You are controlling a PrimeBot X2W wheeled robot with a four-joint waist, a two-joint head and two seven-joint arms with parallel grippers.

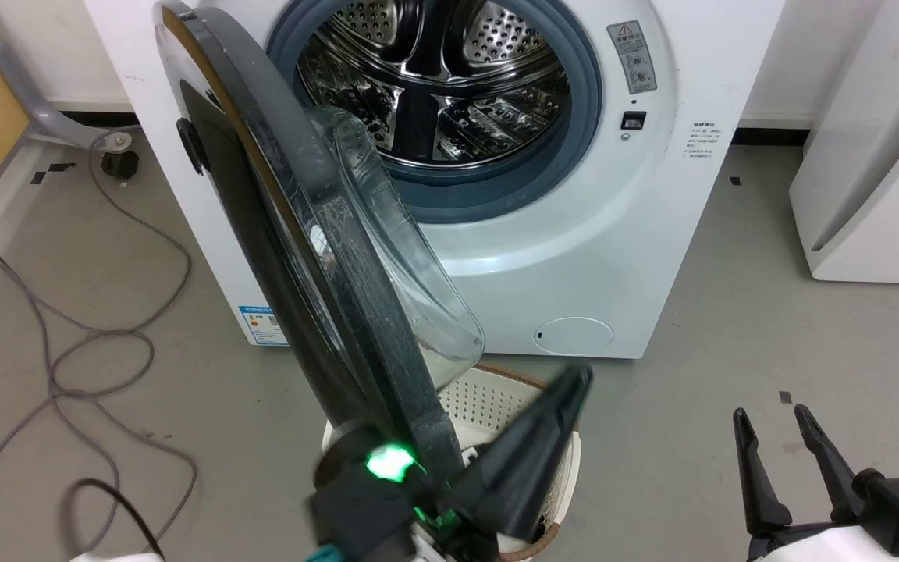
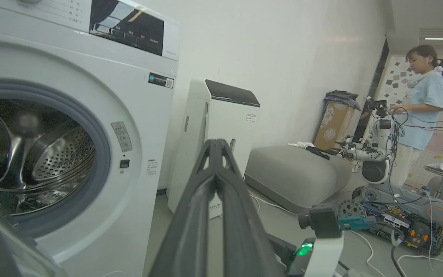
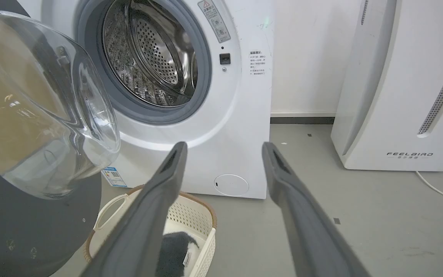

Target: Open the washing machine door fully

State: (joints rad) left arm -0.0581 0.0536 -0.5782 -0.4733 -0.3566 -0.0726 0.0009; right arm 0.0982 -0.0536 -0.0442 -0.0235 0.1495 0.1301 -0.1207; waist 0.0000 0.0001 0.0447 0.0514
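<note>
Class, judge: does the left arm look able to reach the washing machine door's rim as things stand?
Probably yes: the left gripper sits right beside the washing machine door, with nothing visible between them.

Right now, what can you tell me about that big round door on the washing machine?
The washing machine door is a large round disc: dark rim, glossy black outer face, clear bulging glass bowl inside. It stands swung well out from the white washing machine, hinged at the head view's left, bowl on the side of the open steel drum. Its lower edge hangs over a white laundry basket. The shut left claw sits beside that lower edge; whether they touch cannot be told.
</note>
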